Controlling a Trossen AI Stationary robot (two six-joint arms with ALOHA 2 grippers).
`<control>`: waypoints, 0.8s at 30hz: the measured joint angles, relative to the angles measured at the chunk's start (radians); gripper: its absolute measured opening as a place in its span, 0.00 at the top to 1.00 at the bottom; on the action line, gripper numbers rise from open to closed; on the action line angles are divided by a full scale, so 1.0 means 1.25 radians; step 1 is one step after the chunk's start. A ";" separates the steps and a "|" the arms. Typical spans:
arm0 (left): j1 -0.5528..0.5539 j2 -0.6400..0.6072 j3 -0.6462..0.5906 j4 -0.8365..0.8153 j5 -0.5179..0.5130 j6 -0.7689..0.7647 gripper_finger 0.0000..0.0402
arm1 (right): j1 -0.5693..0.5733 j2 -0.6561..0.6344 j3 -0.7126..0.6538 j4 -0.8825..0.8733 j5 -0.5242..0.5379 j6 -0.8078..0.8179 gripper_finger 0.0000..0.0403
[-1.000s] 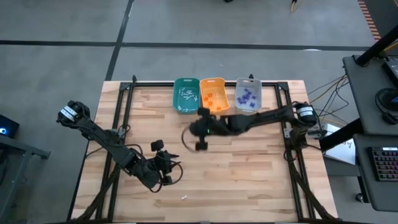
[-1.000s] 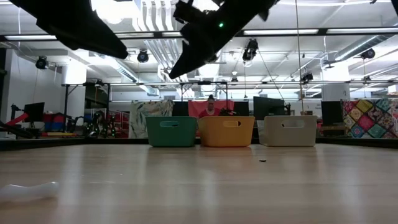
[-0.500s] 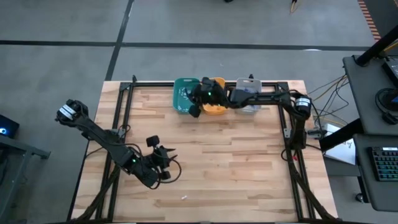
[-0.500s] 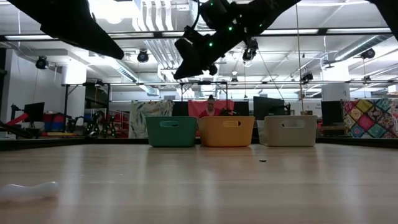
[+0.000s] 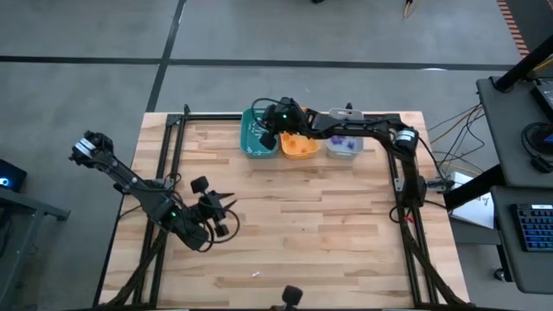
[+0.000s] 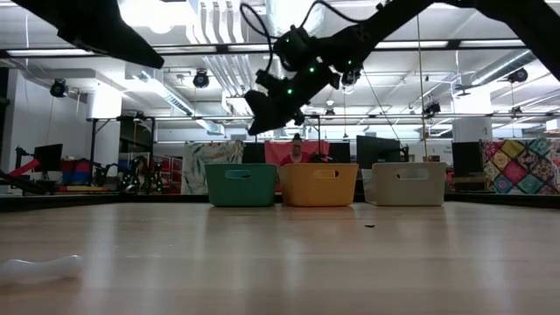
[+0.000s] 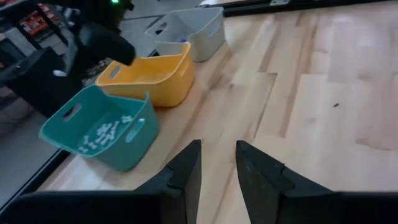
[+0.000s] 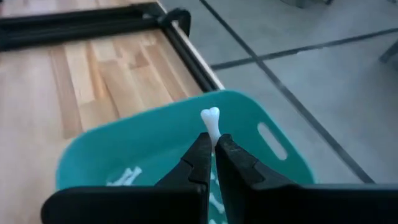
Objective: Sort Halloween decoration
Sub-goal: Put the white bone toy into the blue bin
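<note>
Three bins stand side by side at the table's far edge: teal, orange and grey. My right gripper hovers above the teal bin, shut on a small white bone trinket. Several white bones lie inside the teal bin, and purple trinkets in the grey one. My left gripper stands open over the table's near left part with nothing between its fingers. One white trinket lies on the table near the front edge. My right gripper pinches the bone's lower end between its two fingertips. The bone sticks out past the fingertips, its knobbed end free, lifted clear above the teal bin's inside.
The white trinket also shows at the low view's near left. A dark object pokes in at the table's front edge. Black frame rails run along the table's left, right and far edges. Bare wood lies between the two arms.
My right gripper has swung from the table's middle toward the far edge, and now hangs over the teal bin. My left gripper has drawn back toward the left and far side and risen a little.
</note>
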 joint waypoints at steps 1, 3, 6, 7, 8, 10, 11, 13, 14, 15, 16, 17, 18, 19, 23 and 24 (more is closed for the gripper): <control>0.000 -0.005 -0.008 -0.002 -0.005 -0.006 0.80 | -0.002 0.009 0.005 -0.005 0.000 0.000 0.97; 0.002 -0.014 -0.020 0.001 -0.010 -0.018 0.81 | -0.005 0.030 0.024 -0.034 -0.001 -0.001 0.97; 0.003 -0.024 -0.033 0.002 -0.012 -0.038 0.81 | -0.007 0.062 0.061 -0.105 -0.002 -0.008 0.97; 0.003 -0.026 -0.039 0.002 -0.014 -0.044 0.81 | -0.007 0.074 0.075 -0.132 -0.001 -0.014 0.97; 0.003 -0.028 -0.043 0.000 -0.016 -0.050 0.81 | -0.007 0.083 0.088 -0.154 -0.001 -0.021 0.97; 0.004 -0.031 -0.050 0.001 -0.017 -0.060 0.81 | -0.008 0.103 0.118 -0.210 0.000 -0.027 0.97; 0.004 -0.032 -0.054 0.002 -0.017 -0.062 0.81 | -0.008 0.113 0.136 -0.236 0.000 -0.031 0.97; 0.005 -0.032 -0.058 0.000 -0.017 -0.068 0.81 | -0.008 0.135 0.170 -0.298 0.000 -0.045 0.97; 0.005 -0.032 -0.058 0.000 -0.017 -0.070 0.81 | -0.008 0.146 0.189 -0.331 0.000 -0.052 0.97; 0.005 -0.032 -0.058 0.000 -0.017 -0.070 0.81 | -0.008 0.158 0.206 -0.360 0.001 -0.059 0.97; 0.005 -0.030 -0.057 0.000 -0.017 -0.071 0.81 | -0.008 0.170 0.224 -0.390 0.001 -0.069 0.97; 0.005 -0.029 -0.056 0.001 -0.017 -0.070 0.81 | -0.008 0.180 0.240 -0.421 0.000 -0.072 0.97; 0.005 -0.029 -0.055 0.001 -0.017 -0.070 0.81 | -0.008 0.191 0.257 -0.447 0.001 -0.075 0.97; 0.005 -0.029 -0.055 0.001 -0.017 -0.071 0.81 | -0.008 0.199 0.273 -0.465 0.001 -0.076 0.97; 0.005 -0.030 -0.056 0.001 -0.018 -0.071 0.81 | -0.008 0.222 0.327 -0.502 0.000 -0.057 0.97; 0.005 -0.030 -0.056 0.001 -0.018 -0.071 0.81 | -0.008 0.224 0.335 -0.501 0.000 -0.055 0.97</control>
